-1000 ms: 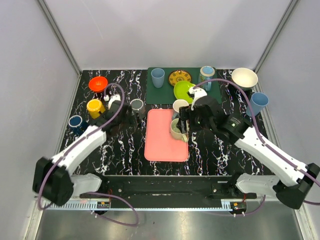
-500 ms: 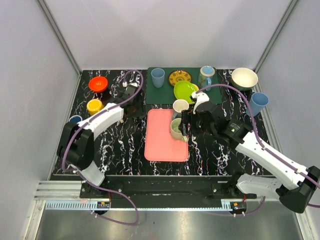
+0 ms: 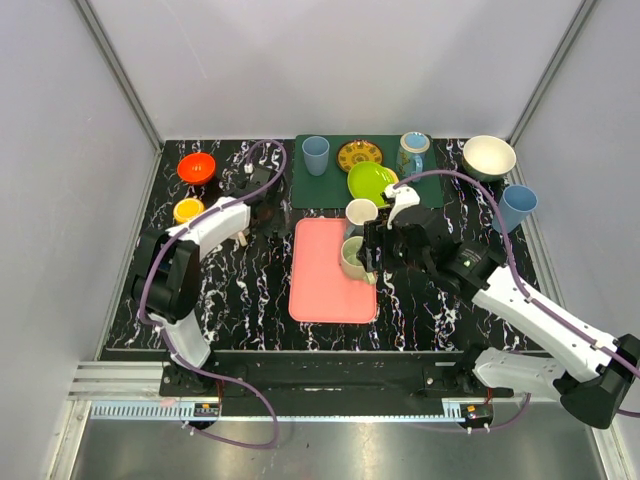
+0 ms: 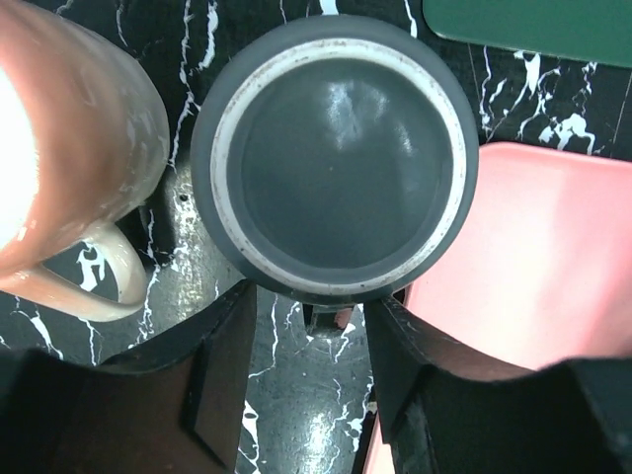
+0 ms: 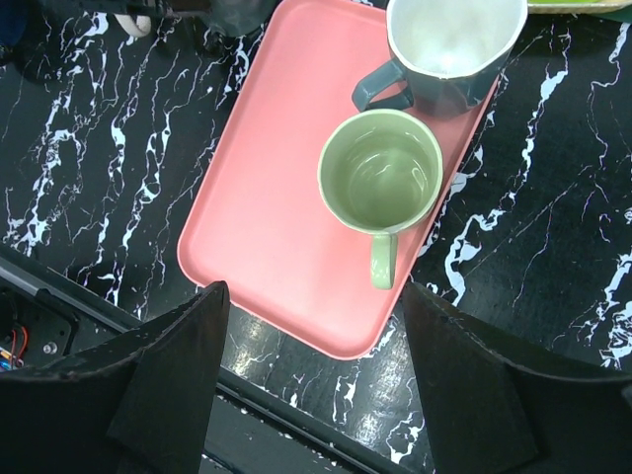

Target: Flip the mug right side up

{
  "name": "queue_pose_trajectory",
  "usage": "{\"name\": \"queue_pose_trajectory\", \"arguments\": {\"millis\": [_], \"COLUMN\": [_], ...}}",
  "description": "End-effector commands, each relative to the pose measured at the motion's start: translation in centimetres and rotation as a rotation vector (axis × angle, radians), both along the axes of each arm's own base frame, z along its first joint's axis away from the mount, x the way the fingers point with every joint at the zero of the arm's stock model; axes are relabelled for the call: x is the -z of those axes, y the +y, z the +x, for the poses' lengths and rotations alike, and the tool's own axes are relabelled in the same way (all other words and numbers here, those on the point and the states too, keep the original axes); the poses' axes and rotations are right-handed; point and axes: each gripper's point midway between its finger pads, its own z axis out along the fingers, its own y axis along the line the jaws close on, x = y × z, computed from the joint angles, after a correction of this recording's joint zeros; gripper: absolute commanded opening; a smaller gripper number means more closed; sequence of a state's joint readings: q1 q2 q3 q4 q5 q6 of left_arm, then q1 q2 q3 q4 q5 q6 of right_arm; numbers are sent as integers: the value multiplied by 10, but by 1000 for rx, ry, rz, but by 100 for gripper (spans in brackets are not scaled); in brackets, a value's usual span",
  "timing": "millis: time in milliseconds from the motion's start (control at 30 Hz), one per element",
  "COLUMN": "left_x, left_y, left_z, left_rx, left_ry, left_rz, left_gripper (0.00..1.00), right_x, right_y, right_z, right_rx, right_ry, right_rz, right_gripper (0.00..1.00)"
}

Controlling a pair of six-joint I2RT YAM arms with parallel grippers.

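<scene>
currently i log the grey mug (image 4: 336,168) standing base-up on the black table (image 4: 296,425), just beside the pink tray (image 4: 533,257), with the left gripper (image 4: 311,301) fingers apart at either side of its near edge, not clamped, and the right gripper (image 5: 314,296) spread wide above the green mug (image 5: 380,173) on that tray.

Left gripper (image 4: 314,311), a second ago at the upturned grey mug's (image 4: 334,163) 8 o'clock, now hangs spread over it, its elbow swung toward 1 o'clock.
</scene>
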State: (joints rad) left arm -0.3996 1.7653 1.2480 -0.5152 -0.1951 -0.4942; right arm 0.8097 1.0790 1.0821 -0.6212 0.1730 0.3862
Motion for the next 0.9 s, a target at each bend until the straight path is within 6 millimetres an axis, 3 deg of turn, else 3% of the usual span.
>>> {"name": "queue_pose_trajectory", "arguments": {"millis": [0,133,333,467,567,667,700,767,800,867], "left_x": [-15,-6,-1,-3,-11,-38,-62,-85,-114,-143], "left_y": [0,0,-1,-1,-3,-5,-6,-9,-10,-21], "left_z": [20,23,27,27,23,17,14,5,-1,-12], "left_rx": [7,14,13,17,26,27,28,35,43,82], "left_ry": [-62,-47,-49,-52,-62,-113,-167,-214,-275,-335], "left_rz": [1,14,9,8,-14,-53,-76,-109,-145,-243], "left_gripper": [49,44,21,0,0,0,0,0,0,0], "right_x": [0,6,10,11,10,7,7,2,0,-8], "right_y": [2,1,-2,-2,-2,0,2,6,7,15], "right_z": [2,1,0,0,0,0,0,1,2,5], "right_rx": [14,16,27,27,27,24,15,8,10,-2], "right_ry": [-14,-2,2,5,4,-3,-3,-17,-24,-63], "right_rz": [17,13,8,2,6,20,29,61,74,132], "right_gripper": [77,76,77,76,76,76,76,75,75,76]}}
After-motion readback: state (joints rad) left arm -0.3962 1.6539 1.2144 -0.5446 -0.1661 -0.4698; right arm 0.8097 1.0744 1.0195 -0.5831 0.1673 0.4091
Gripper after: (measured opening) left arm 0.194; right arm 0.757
